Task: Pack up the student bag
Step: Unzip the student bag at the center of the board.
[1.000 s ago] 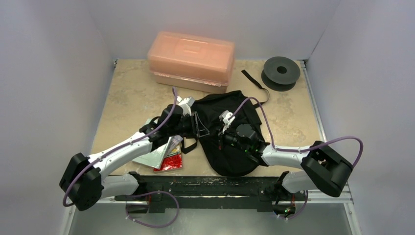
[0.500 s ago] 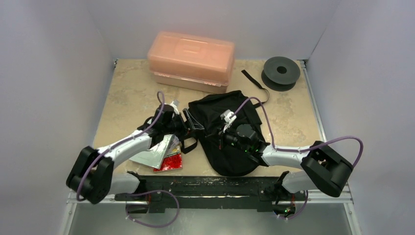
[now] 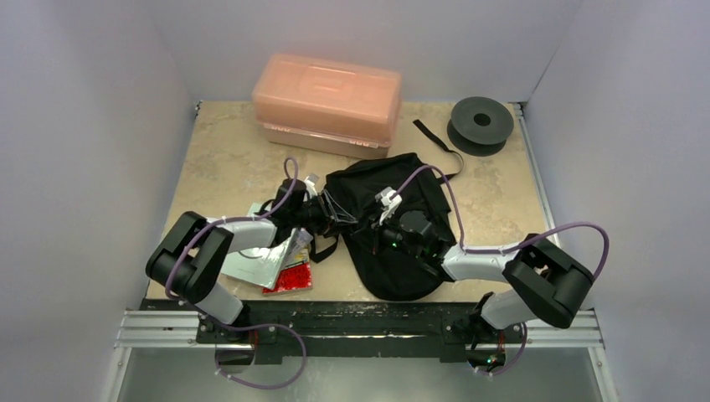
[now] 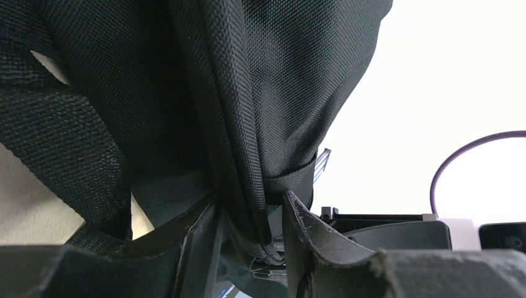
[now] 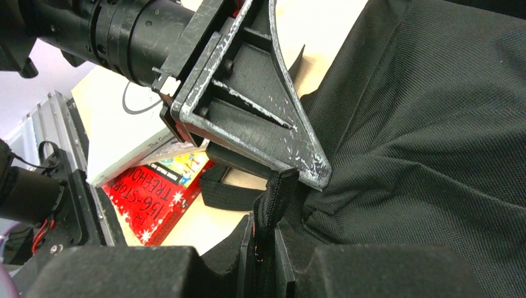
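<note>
The student bag (image 3: 398, 239), soft black fabric, lies in the middle of the table. My left gripper (image 3: 331, 209) is at its left edge. In the left wrist view that gripper (image 4: 248, 214) has a thick fold of the bag (image 4: 260, 93) between its closing jaws. My right gripper (image 3: 382, 231) is just right of it on the bag. In the right wrist view the right gripper (image 5: 265, 233) stands narrow, pinching a black strap-like edge of the bag (image 5: 422, 124), and the left gripper's finger (image 5: 248, 112) touches the fabric just above it.
A red book (image 3: 290, 275) and a grey-white book (image 3: 258, 264) lie left of the bag under my left arm. An orange-pink plastic box (image 3: 326, 102) stands at the back. A black spool (image 3: 480, 124) sits back right, with a loose black strap (image 3: 435, 138) beside it.
My left arm lowered its gripper. Its gripper opened a little wider, shifted right and is now closing on the bag's left edge. The right gripper stayed put and its jaws eased slightly.
</note>
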You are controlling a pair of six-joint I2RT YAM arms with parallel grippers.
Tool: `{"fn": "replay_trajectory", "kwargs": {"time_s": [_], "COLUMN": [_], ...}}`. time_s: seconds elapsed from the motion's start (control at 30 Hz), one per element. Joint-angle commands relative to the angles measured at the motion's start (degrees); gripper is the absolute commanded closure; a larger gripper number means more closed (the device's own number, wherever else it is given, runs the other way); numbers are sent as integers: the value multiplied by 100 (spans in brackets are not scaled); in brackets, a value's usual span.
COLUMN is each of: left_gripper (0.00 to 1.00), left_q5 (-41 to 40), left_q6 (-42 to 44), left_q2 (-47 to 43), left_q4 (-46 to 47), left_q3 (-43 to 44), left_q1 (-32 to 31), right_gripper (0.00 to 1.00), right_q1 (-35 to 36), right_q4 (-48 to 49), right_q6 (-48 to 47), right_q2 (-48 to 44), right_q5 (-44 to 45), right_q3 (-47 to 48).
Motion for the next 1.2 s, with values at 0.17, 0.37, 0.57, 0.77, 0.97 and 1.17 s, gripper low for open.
{"fn": "replay_trajectory", "kwargs": {"time_s": [0.17, 0.37, 0.57, 0.77, 0.97, 1.17], "left_gripper": [72, 73, 75, 81, 100, 100], "left_q5": [285, 242, 216, 125, -356, -818], "left_q6": [-265, -229, -210, -98, 478, 677], "left_q2": [266, 202, 129, 101, 164, 111], "left_q4": [1110, 1087, 1084, 933, -27, -402], "left_q3": [-288, -375, -405, -308, 156, 348], "left_q1": [6, 6, 10, 14, 81, 341], "right_gripper": [72, 67, 87, 100, 100, 100], "right_q1": [-28, -37, -37, -29, -28, 15], "right_q4": [157, 55, -68, -460, -2121, -4456], "right_q6": [-17, -24, -131, -167, 114, 622], "right_q2": [106, 136, 250, -15, -1005, -2312], "right_q5": [319, 385, 360, 253, 111, -89], "right_q3": [481, 576, 673, 655, 853, 865]}}
